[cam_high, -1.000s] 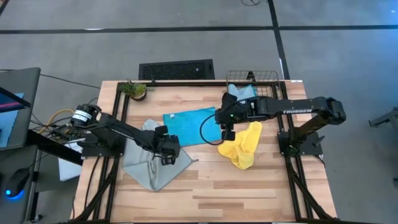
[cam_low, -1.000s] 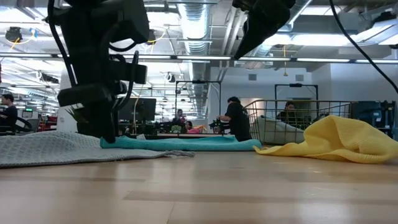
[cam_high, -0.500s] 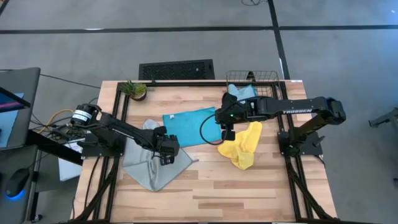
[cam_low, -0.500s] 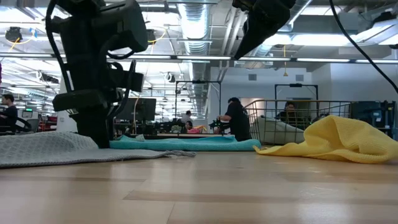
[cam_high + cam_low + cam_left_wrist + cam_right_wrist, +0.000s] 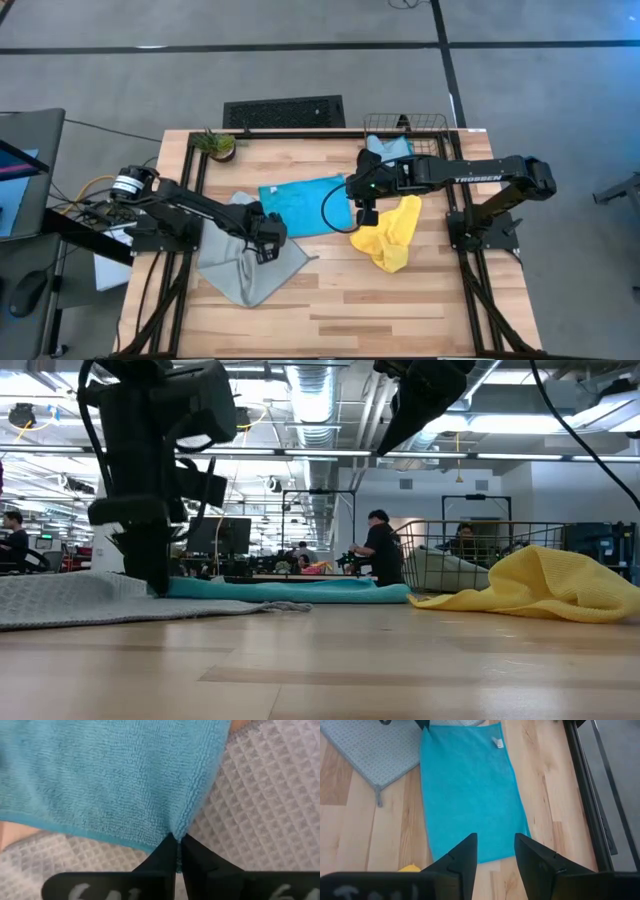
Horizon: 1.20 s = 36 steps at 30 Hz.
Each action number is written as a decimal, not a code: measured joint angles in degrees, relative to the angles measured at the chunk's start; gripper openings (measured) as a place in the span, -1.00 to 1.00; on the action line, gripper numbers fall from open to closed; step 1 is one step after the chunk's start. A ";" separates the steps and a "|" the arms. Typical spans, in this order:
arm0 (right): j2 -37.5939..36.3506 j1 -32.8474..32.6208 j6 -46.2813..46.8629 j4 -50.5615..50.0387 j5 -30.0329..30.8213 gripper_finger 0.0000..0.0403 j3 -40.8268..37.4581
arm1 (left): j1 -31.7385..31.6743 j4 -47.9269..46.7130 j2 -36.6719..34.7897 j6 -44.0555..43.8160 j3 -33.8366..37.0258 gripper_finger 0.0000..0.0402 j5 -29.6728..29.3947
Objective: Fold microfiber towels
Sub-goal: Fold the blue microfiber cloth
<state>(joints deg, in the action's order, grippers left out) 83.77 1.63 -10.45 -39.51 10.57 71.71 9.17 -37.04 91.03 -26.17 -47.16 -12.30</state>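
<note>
Left gripper (image 5: pixel 177 840): its jaws, spread a second ago, are now pressing together on the near corner of the cyan-blue towel (image 5: pixel 305 203), pinching its hem where it is overlapping the grey-green towel (image 5: pixel 240 265).

What is changing: in the high view the cyan-blue towel's left edge is sitting slightly further left than a moment ago, so the pinch appears to be already tugging the cloth.

Meaning for the task: the grasp looks made (a judgement from the wrist view), so the fold of this towel is probably about to start; lifting and carrying the corner across is likely next.

Right gripper (image 5: pixel 495 855): hovering above the far end of the same cyan-blue towel, fingers spread and holding nothing.

Other towels: the yellow towel (image 5: pixel 392 235) is lying crumpled near the right side of the table (image 5: pixel 400 310); a pale blue towel (image 5: pixel 390 147) is sitting in the wire basket (image 5: pixel 405 123) at the back edge.

Risk: the pinch may also be catching the grey-green weave underneath; I cannot tell.
</note>
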 joint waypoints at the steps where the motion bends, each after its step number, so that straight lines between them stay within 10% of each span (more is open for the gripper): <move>1: 0.00 0.00 0.00 -0.07 0.00 -0.24 0.01 | 0.00 -0.57 -0.73 -0.01 -0.01 -0.96 -0.01; 17: -0.77 0.00 -0.01 -0.54 0.00 -0.25 -0.01 | -1.38 -10.98 -3.85 23.19 -15.47 -1.00 -9.97; 36: -2.47 0.08 4.02 -6.03 0.24 -0.26 0.00 | -9.18 -9.28 9.51 50.45 -32.04 -1.00 -5.91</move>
<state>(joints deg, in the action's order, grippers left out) 81.30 1.71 -6.43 -45.54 10.81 71.71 -0.01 -46.33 100.55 24.28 -79.20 -18.22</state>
